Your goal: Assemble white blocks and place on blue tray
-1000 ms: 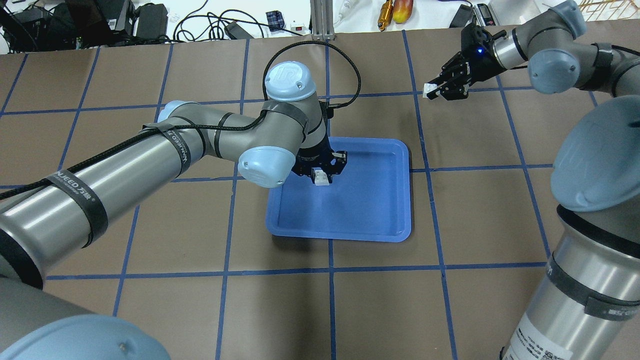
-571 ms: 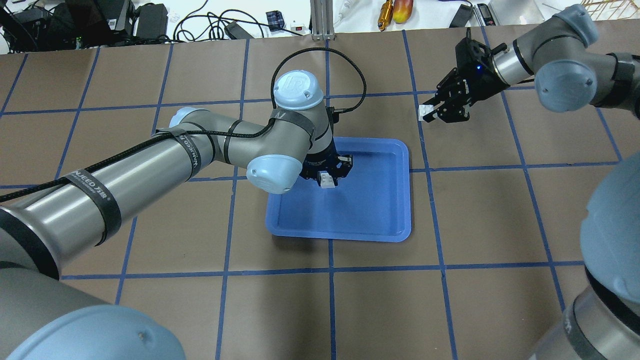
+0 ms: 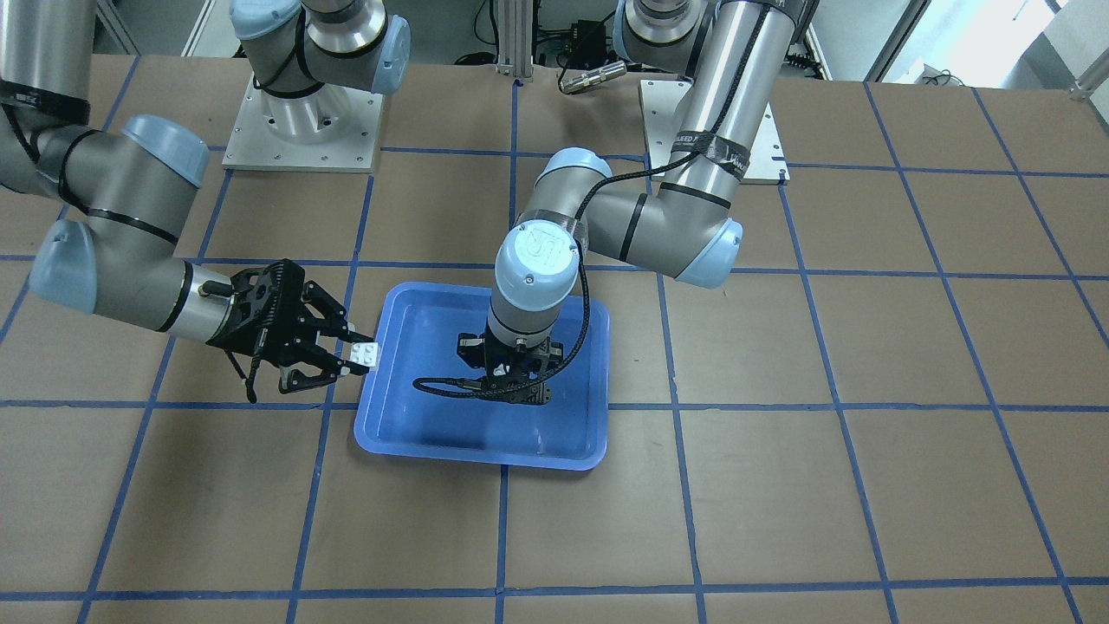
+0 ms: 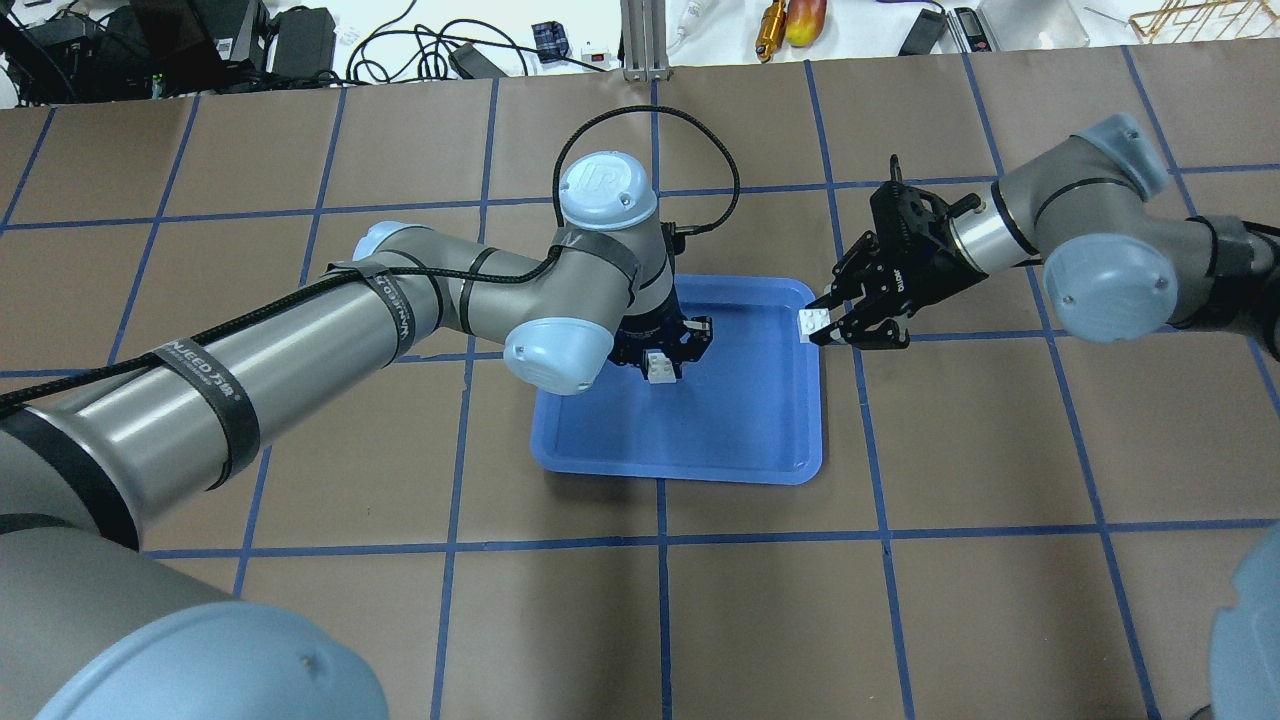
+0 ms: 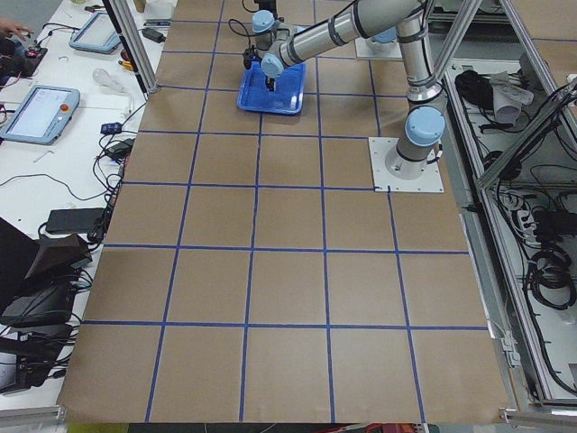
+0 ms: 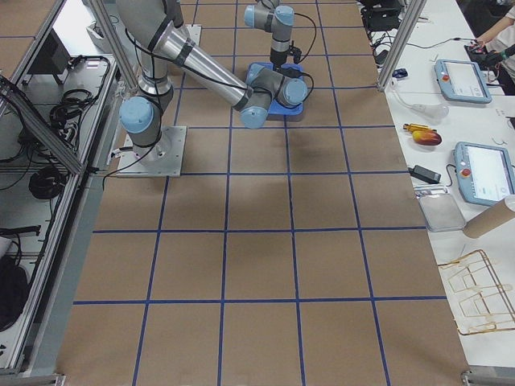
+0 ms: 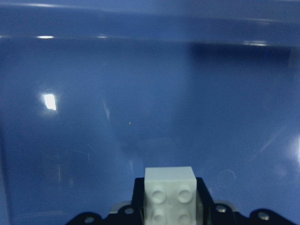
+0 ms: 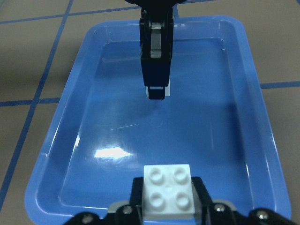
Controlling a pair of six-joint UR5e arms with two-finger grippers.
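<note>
The blue tray (image 4: 745, 420) lies at the table's middle. My left gripper (image 4: 661, 370) points down over the tray's left part, shut on a white block (image 4: 658, 364) held just above the floor; the block shows in the left wrist view (image 7: 169, 192) above the tray (image 7: 117, 103). My right gripper (image 4: 816, 326) is at the tray's right rim, shut on the second white block (image 4: 811, 322), studs up. The right wrist view shows that block (image 8: 168, 190), the tray (image 8: 108, 126) and the left gripper (image 8: 156, 89) beyond. In the front view the right gripper (image 3: 362, 354) holds its block (image 3: 365, 353) beside the tray (image 3: 416, 433).
The table is brown paper with a grid of blue tape. Cables, chargers and an orange tool (image 4: 790, 20) lie along the far edge. The arms' base plates (image 3: 303, 113) stand on the robot's side. Operator tablets (image 6: 465, 80) sit on side benches.
My right gripper has carried its white block from the far right down to the tray's right rim. My left gripper has shifted slightly right over the tray, still holding its block.
</note>
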